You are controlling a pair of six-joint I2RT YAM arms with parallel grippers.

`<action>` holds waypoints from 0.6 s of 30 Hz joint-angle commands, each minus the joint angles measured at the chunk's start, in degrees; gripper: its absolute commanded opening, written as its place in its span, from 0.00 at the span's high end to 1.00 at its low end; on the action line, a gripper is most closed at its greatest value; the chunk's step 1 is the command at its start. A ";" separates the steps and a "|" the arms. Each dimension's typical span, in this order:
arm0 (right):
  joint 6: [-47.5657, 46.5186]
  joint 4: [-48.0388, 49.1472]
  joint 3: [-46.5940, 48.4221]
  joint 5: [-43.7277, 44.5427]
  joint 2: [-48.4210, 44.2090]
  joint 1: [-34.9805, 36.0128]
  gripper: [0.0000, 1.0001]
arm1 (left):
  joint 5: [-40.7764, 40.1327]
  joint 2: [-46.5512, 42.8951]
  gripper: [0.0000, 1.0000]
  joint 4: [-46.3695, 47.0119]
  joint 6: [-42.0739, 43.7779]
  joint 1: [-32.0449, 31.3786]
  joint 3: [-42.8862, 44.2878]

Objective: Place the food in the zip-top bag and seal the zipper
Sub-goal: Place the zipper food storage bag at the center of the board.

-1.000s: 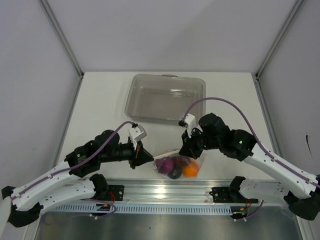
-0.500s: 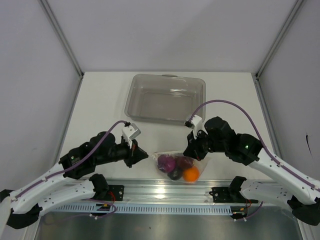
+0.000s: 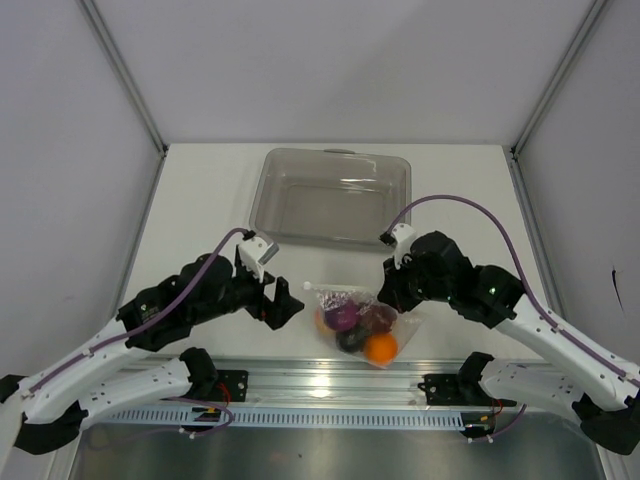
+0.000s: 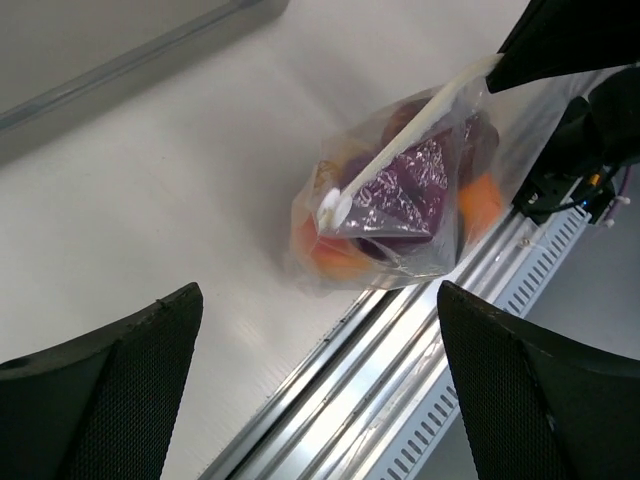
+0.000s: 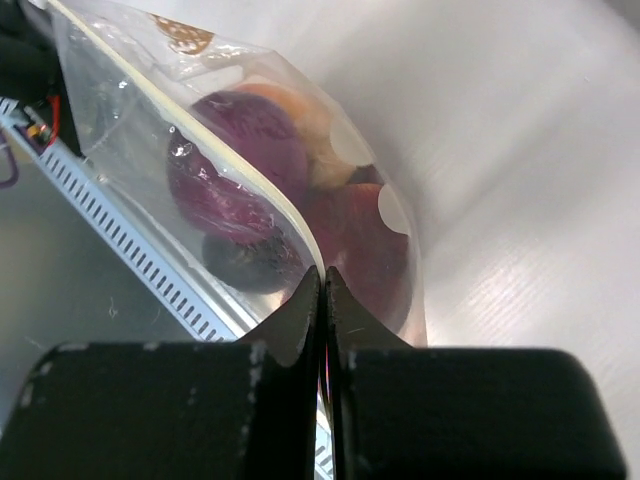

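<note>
Left gripper [image 4: 318, 320] spread wide, apart from zip-top bag [image 3: 358, 322] at table [image 3: 200, 200] front edge. Right gripper [image 5: 322, 285] pinched zipper [image 4: 410, 137]; overhead view hid pinch. Food [image 5: 240, 145] inside bag.

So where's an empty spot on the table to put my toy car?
Bare table lies left of the grey tray and right of it, out to the edges. The tray holds nothing too. It's crowded by the arms, where the bag of food sits between the left gripper and right gripper.
</note>
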 commanded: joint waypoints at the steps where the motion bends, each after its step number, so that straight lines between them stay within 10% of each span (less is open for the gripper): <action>1: 3.35 -1.66 0.63 6.38 0.03 -1.72 1.00 | -5.28 -0.57 0.01 1.44 0.32 0.50 3.29; 18: 11.01 -6.41 0.27 22.37 -4.10 -23.16 1.00 | -0.02 -4.00 0.01 9.00 -0.83 0.42 -1.00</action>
